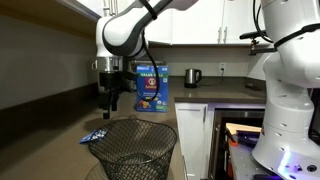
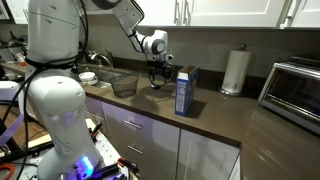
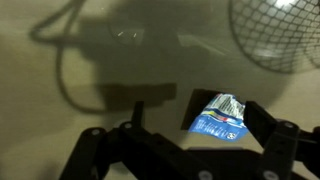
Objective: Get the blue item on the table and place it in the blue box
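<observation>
Fingers (image 3: 270,135) spread apart, arm (image 1: 125,32) pointing straight down, hovering above the blue packet (image 3: 218,118) on the counter (image 3: 60,110).

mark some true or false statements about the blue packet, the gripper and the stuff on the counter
1. The gripper is shut on the blue packet. False: the wrist view shows its jaws wide apart with nothing between them, and the packet lies flat on the counter.
2. The blue carton stands upright on the counter. True.
3. The blue packet lies inside the wire basket. False: it lies on the counter beside the basket.
4. A paper towel roll stands on the counter. True.
</observation>
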